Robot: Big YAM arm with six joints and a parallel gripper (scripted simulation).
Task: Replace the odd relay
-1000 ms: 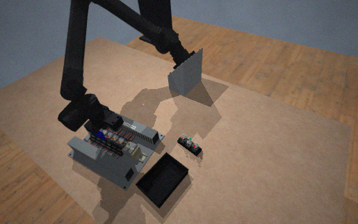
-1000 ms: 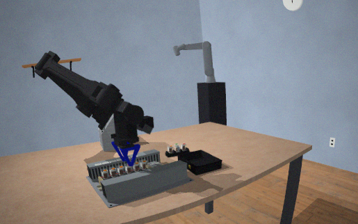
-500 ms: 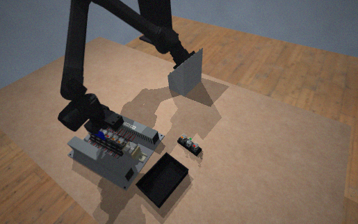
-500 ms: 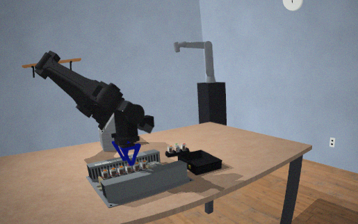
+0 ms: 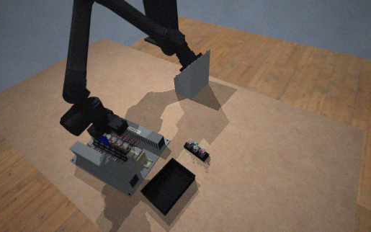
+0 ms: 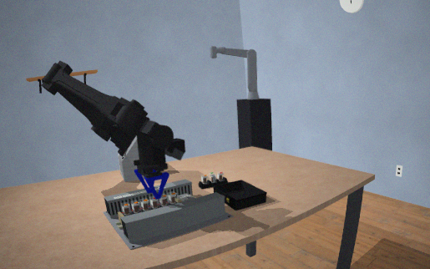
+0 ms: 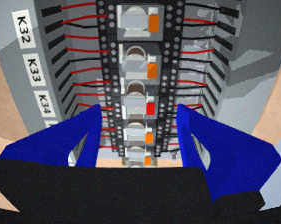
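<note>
A row of relays with orange buttons sits in the sockets. One relay (image 7: 134,106) (image 6: 154,204) among them has a red button; its top looks about level with its neighbours. In the wrist view all buttons are on the right side of the tops. My gripper (image 7: 139,111) (image 6: 157,196) is open and empty, pointing down, with a blue finger on each side of the row at the red-button relay; the exact height is unclear. Spare relays with an orange button (image 5: 189,143) (image 6: 204,179), a green button and a red button stand in a black holder. The black tray (image 5: 184,169) (image 6: 247,201) is empty.
Grey ducts (image 5: 147,136) (image 6: 172,219) flank the row on both sides, with red and black wires between. Labels K32 (image 7: 24,29), K33 and K34 are on the left duct. The tray and spare holder stand beyond the panel's end. A grey upright plate (image 5: 195,77) stands farther back.
</note>
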